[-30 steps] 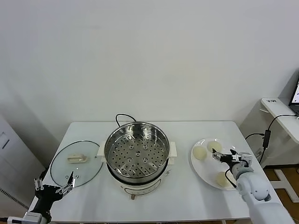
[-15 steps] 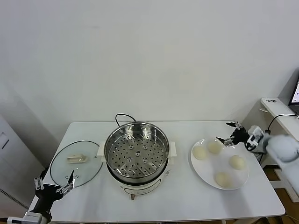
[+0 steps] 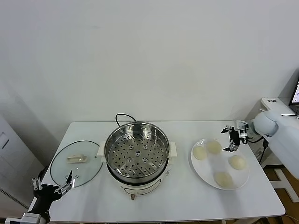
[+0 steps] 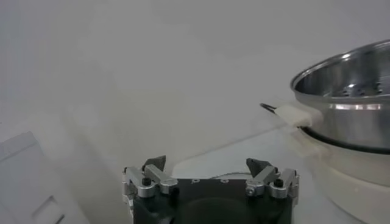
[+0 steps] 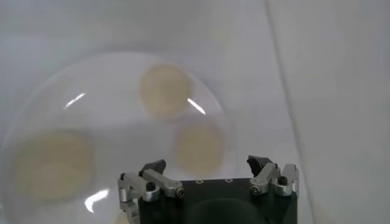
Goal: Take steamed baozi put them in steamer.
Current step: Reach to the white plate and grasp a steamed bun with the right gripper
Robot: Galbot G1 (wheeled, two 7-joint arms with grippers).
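Note:
The steamer (image 3: 136, 154), a shiny steel pot with a perforated tray, stands mid-table; its steel wall (image 4: 350, 109) also shows in the left wrist view. Several cream baozi lie on a white plate (image 3: 204, 173) to its right: one (image 3: 200, 152), another (image 3: 214, 146), a third (image 3: 237, 162), a fourth. My right gripper (image 3: 230, 139) hovers open and empty over the plate's far right edge. In its wrist view the gripper (image 5: 207, 165) looks down on three baozi, the nearest (image 5: 199, 148) just ahead of its fingers. My left gripper (image 3: 52, 187) (image 4: 207, 164) is open and empty at the table's front left.
A round glass lid (image 3: 77, 164) with a white handle lies left of the steamer, just beyond my left gripper. A black cord (image 3: 122, 116) runs behind the pot. A white side table (image 3: 280, 114) with cables stands off the right edge.
My right gripper has turned at the plate's far right edge, still open and empty, leaving the right-hand baozi uncovered. The left gripper has stayed put.

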